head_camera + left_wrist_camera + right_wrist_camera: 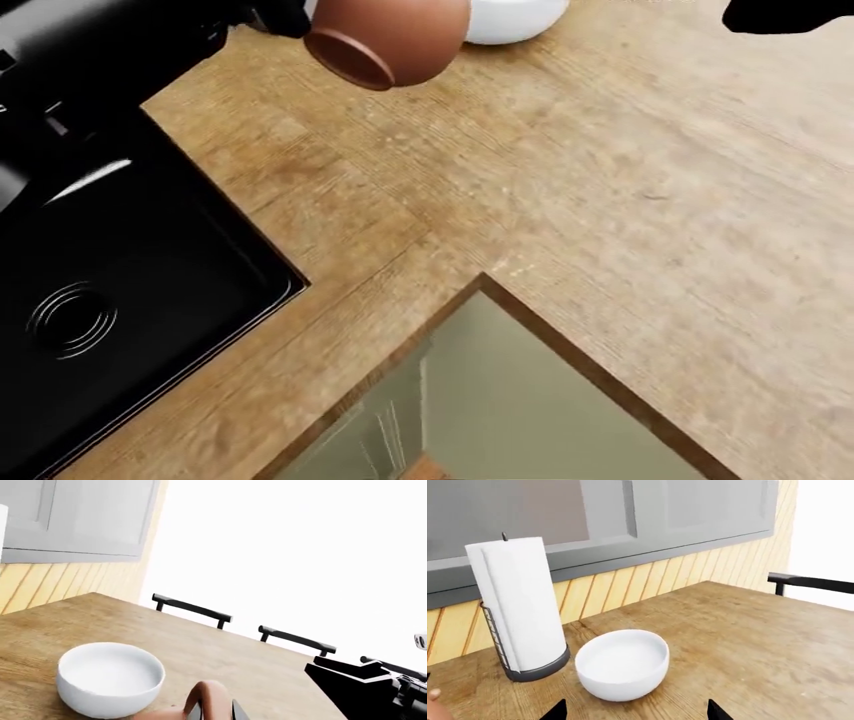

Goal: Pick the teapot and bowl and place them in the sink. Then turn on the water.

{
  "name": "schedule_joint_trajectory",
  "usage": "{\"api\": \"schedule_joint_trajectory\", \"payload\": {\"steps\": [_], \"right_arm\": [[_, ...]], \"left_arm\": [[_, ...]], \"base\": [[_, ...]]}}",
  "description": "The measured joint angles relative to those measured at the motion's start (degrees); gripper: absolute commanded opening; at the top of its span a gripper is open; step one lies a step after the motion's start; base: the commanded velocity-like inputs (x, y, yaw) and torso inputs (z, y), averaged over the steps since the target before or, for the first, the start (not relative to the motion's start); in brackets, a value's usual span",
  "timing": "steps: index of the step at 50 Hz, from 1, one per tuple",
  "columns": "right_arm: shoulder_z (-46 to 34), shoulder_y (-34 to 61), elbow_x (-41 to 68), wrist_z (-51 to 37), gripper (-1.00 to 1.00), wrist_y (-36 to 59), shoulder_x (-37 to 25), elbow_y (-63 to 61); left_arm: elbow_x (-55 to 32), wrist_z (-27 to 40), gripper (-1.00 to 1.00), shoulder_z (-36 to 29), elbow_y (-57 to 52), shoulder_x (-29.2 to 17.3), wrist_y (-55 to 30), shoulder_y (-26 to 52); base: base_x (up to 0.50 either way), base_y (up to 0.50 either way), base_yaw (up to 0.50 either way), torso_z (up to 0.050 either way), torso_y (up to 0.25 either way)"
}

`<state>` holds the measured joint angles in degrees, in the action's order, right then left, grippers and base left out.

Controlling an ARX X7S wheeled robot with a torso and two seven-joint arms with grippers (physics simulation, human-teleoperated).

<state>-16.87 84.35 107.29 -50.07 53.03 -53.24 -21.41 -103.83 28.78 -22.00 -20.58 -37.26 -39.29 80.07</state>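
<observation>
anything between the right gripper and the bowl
No. In the right wrist view only bare wooden counter lies between the right gripper and the bowl.

Left gripper (pixel 287 20) clamped on the teapot (pixel 390 38), raised; right gripper (pixel 635 711) fingers spread, nothing between them.

- No lettering, label, brand mark, number or sign can be read in any of the three views.
- The white bowl (pixel 621 664) is plain inside and out.
- The terracotta teapot (pixel 388 38) shows bare clay, without a stamp.
- The paper towel roll (pixel 519 605) carries no print.
- The black sink (pixel 120 290) and the grey cabinet doors (pixel 627 515) bear no markings.
</observation>
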Motion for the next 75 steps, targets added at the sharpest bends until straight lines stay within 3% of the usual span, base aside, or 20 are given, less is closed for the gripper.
{"api": "schedule_joint_trajectory", "payload": {"steps": [29,58,75], "right_arm": [[-1.13,0.62,-1.83,-0.18,1.0,0.84,-0.17,-0.49],[-0.6,0.54,1.55,-1.56,1.0,-0.55,-0.55,1.21],[-0.91,0.79,2.04,-1.9,1.0,-0.58,-0.54,1.24]], "left_arm": [[1.06,-0.86,-1.0,-0.3,0.2,0.43,0.43,-0.01],[0.22,0.1,-1.0,-0.35,0.45,0.72,0.55,1.73],[0.09,-0.02,-1.0,-0.31,0.41,0.75,0.9,1.75]], "base": [[-0.05,-0.06,0.5,0.0,0.001],[0.08,0.11,0.0,0.0,0.001],[0.16,-0.21,0.0,0.0,0.001]]}}
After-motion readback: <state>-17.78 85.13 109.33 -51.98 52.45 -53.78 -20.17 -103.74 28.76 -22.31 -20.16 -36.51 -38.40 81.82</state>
